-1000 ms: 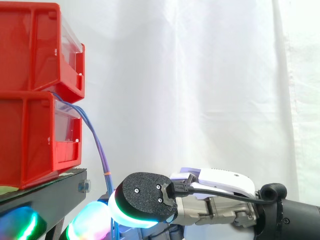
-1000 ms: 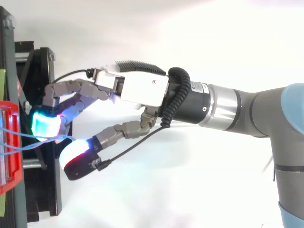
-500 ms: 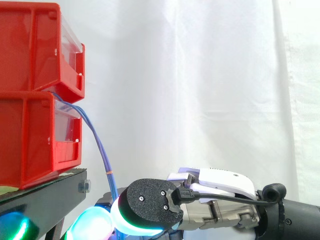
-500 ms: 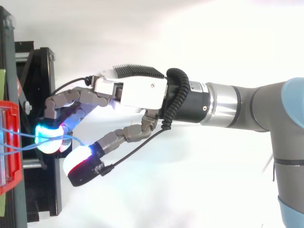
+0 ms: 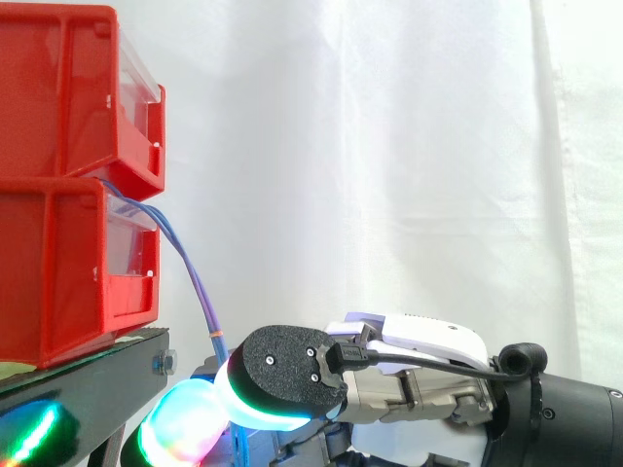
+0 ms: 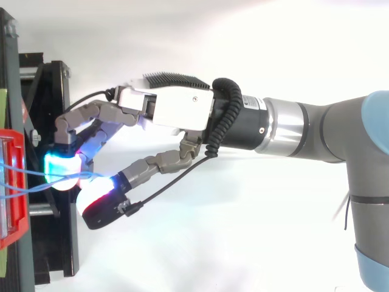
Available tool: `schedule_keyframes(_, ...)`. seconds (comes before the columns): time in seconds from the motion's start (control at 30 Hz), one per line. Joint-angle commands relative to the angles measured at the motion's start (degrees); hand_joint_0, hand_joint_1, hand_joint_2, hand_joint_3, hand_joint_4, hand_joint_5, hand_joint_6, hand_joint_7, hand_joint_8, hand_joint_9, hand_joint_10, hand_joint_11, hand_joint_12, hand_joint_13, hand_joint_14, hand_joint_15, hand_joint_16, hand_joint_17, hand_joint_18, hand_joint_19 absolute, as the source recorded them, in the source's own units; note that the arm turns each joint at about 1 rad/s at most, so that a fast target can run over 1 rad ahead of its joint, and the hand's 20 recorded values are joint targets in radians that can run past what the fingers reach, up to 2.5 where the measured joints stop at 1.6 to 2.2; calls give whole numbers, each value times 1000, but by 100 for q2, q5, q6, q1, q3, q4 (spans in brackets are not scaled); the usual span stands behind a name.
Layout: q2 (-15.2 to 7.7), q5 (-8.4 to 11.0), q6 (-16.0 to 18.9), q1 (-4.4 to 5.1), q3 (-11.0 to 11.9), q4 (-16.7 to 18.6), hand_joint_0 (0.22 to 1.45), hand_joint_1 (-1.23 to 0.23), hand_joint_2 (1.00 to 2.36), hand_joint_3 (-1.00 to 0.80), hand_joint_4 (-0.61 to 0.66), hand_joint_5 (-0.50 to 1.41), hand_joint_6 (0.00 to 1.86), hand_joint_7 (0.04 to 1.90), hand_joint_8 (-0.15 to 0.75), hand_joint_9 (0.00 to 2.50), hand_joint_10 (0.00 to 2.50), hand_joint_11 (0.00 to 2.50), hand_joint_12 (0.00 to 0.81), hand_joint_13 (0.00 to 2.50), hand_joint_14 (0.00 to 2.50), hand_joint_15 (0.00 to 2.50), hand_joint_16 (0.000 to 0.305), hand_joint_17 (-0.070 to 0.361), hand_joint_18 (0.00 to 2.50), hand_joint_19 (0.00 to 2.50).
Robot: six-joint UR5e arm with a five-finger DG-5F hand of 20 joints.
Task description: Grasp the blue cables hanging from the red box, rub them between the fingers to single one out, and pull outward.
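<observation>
— Where is the hand, taking the lower red bin as the mark?

— In the side view the hand [image 5: 428, 342] sits below the lower red bin [image 5: 49, 272] and out from its front, at about the level of the black stand [image 5: 88, 381] that the bin rests on. The arm [image 6: 316, 134] reaches in from the side away from the bin.

— And the blue cables?

— The blue cables [image 5: 191, 268] leave the top front of that bin, just under the upper red bin [image 5: 58, 88]. They arc outward and drop past the bin's front. A small orange mark [image 5: 212, 335] sits on them below the bin's floor level. Lower down they pass behind the thumb pad [image 5: 287, 375].

— How far apart are the fingers and thumb?

— Very little. From above, the fingers are curled, with the cyan fingertips [image 6: 61, 164] nearest the bin. The thumb pad lies just beside them on the side away from the bin, glowing white and blue. Only a narrow slit shows between them.

— Is anything in that slit?

— Yes, the cables. In the top view thin blue lines run from the bin's front edge straight into it, so the pads pinch them.

— One strand or several?

— Near the bin, two lines show apart from each other. At the pads I cannot tell how many are caught.

— Does the hand touch the bin?

— No, it is apart from it. The fingertips hang over the stand's outer edge, below the bin's front. The white curtain [image 5: 389, 146] hangs behind.
</observation>
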Motion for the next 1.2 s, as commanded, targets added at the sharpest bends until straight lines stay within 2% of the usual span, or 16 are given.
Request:
schedule_keyframes(0.0,1,-3,-9,-3,67,-14,586,-737,1005,-431,242,-163,829,1033,323,964,20,783,392,812,17,521,57,129,716,619)
schedule_keyframes(0.17,9,-3,9,-21,216,-23,581,-701,1005,-430,233,-162,830,1024,322,975,20,798,391,827,17,530,58,130,730,628)
schedule_keyframes(0.4,1,-3,-9,-29,234,-41,563,-622,1005,-434,227,-145,788,1044,323,998,19,800,392,828,17,539,59,132,727,624)
schedule_keyframes(0.8,1,-214,-70,-73,225,-269,573,-625,1010,-362,220,-142,767,1110,326,1004,18,797,396,821,17,538,59,132,716,627)
schedule_keyframes(1.17,80,-424,-176,-152,225,-331,559,-624,1008,-382,229,-152,785,1066,329,997,20,796,399,816,19,537,59,134,715,624)
